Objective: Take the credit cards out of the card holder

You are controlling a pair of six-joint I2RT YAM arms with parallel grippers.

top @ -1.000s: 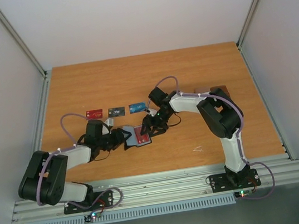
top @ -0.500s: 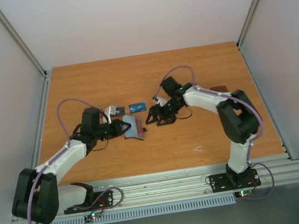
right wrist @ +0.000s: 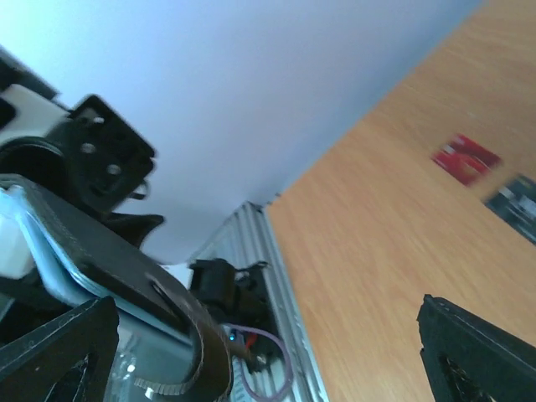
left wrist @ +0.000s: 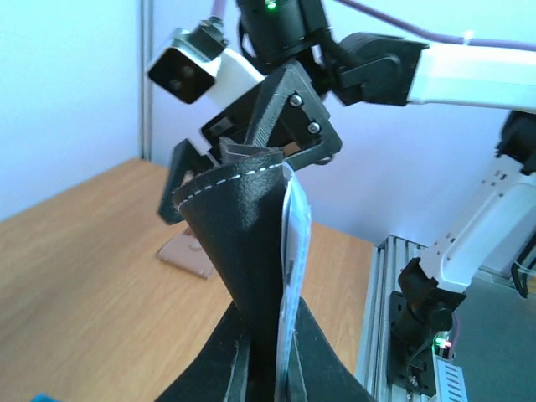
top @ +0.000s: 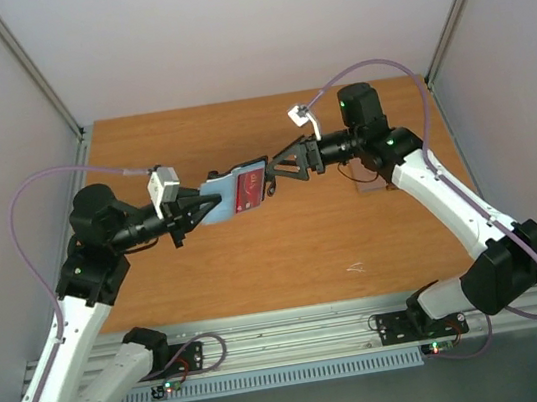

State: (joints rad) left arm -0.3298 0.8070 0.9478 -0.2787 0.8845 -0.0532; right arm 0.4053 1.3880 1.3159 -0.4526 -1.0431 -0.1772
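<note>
The left gripper (top: 199, 211) was clamped on one end of the holder (top: 232, 191), carrying it clear above the table (top: 238, 130) near its middle. From those jaws the holder ran out toward 2 o'clock in the top view, its pale inside facing the camera and a red card (top: 249, 191) showing in the pocket. At the holder's 2 o'clock end the right gripper (top: 270, 175) stood with fingers spread wide, one on either side of the edge; whether they touched it could not be told. The left wrist view showed the holder rising folded from between the left fingers, stitched black edge uppermost. A brown piece (left wrist: 188, 255) lay on the table at 7 o'clock from the right gripper in that view. The right wrist view caught a loose red card (right wrist: 465, 159) on the table, with a dark card (right wrist: 517, 199) just beside it at 4 o'clock.
</note>
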